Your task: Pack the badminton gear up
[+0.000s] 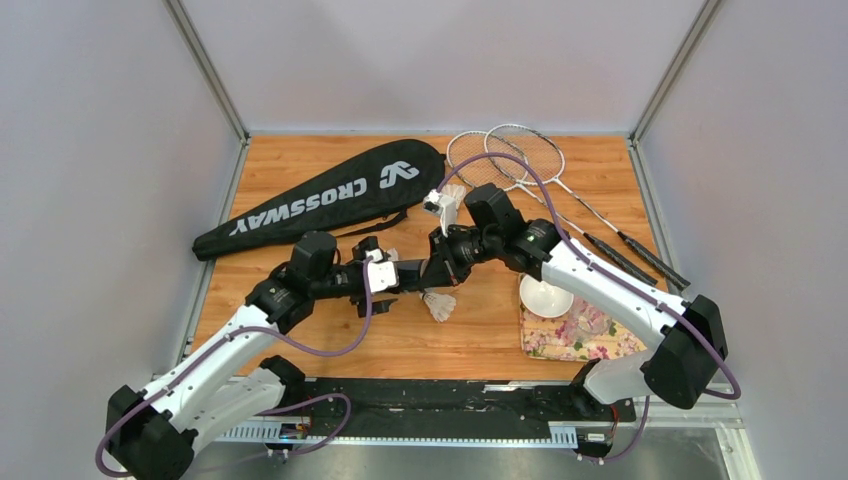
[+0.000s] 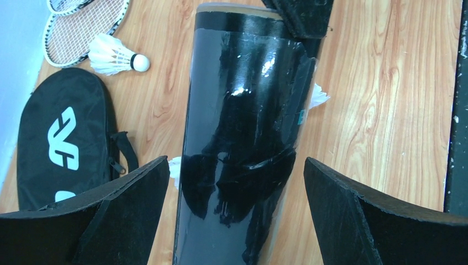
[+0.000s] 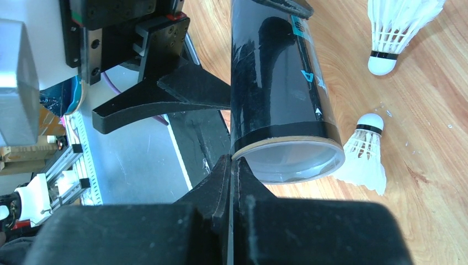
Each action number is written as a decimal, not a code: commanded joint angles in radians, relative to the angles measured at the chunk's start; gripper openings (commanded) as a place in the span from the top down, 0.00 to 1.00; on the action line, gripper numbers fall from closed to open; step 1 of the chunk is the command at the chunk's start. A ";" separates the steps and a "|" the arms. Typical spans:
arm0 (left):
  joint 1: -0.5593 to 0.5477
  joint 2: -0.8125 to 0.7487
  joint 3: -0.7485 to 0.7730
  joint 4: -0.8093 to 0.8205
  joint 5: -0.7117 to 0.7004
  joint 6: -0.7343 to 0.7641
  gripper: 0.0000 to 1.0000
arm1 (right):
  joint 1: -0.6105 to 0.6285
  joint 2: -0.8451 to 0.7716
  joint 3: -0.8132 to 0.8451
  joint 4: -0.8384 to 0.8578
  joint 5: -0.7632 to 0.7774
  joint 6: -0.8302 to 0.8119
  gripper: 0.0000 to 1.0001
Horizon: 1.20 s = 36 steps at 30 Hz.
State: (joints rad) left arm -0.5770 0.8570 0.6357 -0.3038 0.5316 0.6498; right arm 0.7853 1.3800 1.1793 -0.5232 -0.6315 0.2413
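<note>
The long dark tube (image 2: 243, 121) is held above the table between my arms, seen in the top view (image 1: 412, 272). My right gripper (image 3: 232, 161) is shut on the rim of its clear-capped end (image 3: 292, 157). My left gripper (image 2: 236, 163) is open, one finger on each side of the tube. One white shuttlecock (image 1: 447, 200) lies by the racket heads, another (image 1: 437, 303) lies below the grippers. White feathers of a third (image 2: 175, 165) show beside the tube. Two silver rackets (image 1: 520, 160) lie at the back right. The black CROSSWAY bag (image 1: 320, 200) lies at the back left.
A small white bowl (image 1: 545, 297) and a flower-patterned tray (image 1: 565, 340) sit at the front right under my right arm. Grey walls close in the table's back and sides. A black rail (image 1: 450, 400) runs along the front edge.
</note>
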 commanded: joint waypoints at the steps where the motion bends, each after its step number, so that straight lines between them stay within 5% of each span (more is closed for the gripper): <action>1: 0.028 0.020 -0.001 0.069 0.090 -0.010 0.01 | 0.009 -0.033 0.055 0.034 -0.033 0.012 1.00; 13: 0.039 0.079 -0.002 0.069 0.148 -0.021 0.06 | 0.031 -0.015 0.100 0.026 -0.019 0.023 1.00; 17: 0.039 0.059 -0.021 0.094 0.143 -0.021 0.15 | 0.032 -0.013 0.102 0.028 0.003 0.050 0.99; 21: 0.039 0.013 -0.070 0.135 0.097 -0.029 0.40 | 0.032 -0.042 0.088 0.037 0.044 0.101 0.74; 27: 0.039 -0.044 -0.105 0.169 0.090 -0.033 0.48 | 0.038 -0.114 0.023 0.104 0.128 0.176 0.45; 36: 0.039 -0.075 -0.113 0.180 0.094 -0.045 0.50 | 0.103 -0.108 -0.014 0.184 0.288 0.246 0.55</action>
State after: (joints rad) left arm -0.5400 0.8028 0.5220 -0.1890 0.6018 0.6147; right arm 0.8589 1.2518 1.1629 -0.4049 -0.4240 0.4480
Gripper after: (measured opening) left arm 0.776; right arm 0.474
